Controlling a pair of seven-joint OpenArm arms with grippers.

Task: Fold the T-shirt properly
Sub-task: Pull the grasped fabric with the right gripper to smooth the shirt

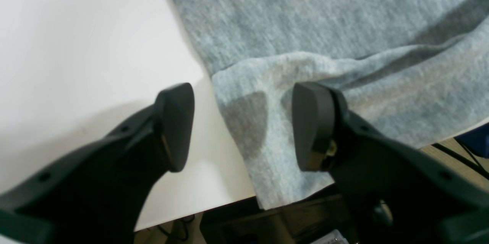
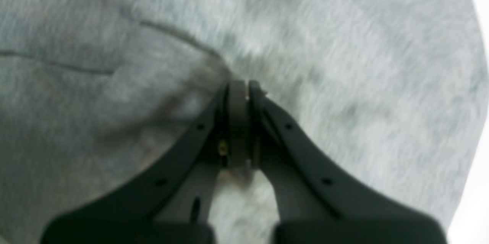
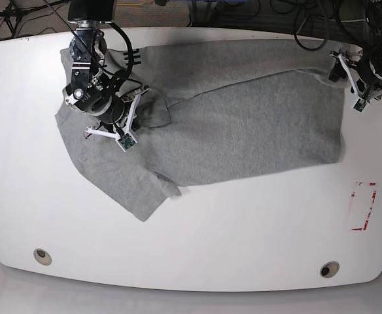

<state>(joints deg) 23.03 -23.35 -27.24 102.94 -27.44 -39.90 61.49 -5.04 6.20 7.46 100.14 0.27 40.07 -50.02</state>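
The heather-grey T-shirt [image 3: 243, 124] lies spread across the white table [image 3: 210, 235], with one sleeve [image 3: 138, 193] pointing toward the front. My right gripper [image 2: 238, 83] is shut over the shirt's left part, and the cloth puckers in creases toward its tips. In the base view this right gripper [image 3: 133, 116] sits beside a raised fold [image 3: 157, 111]. My left gripper [image 1: 240, 122] stands open at a corner of the T-shirt [image 1: 267, 95] by the table edge, one finger [image 1: 175, 122] over bare table, the other finger [image 1: 311, 122] over cloth. In the base view this left gripper [image 3: 348, 75] is at the shirt's far right end.
A red-outlined rectangle [image 3: 363, 206] is marked on the table at the right. Two round holes [image 3: 42, 256] [image 3: 329, 269] sit near the front edge. Cables [image 3: 256, 13] run behind the far edge. Floor and dark gear [image 1: 290, 221] show past the table edge.
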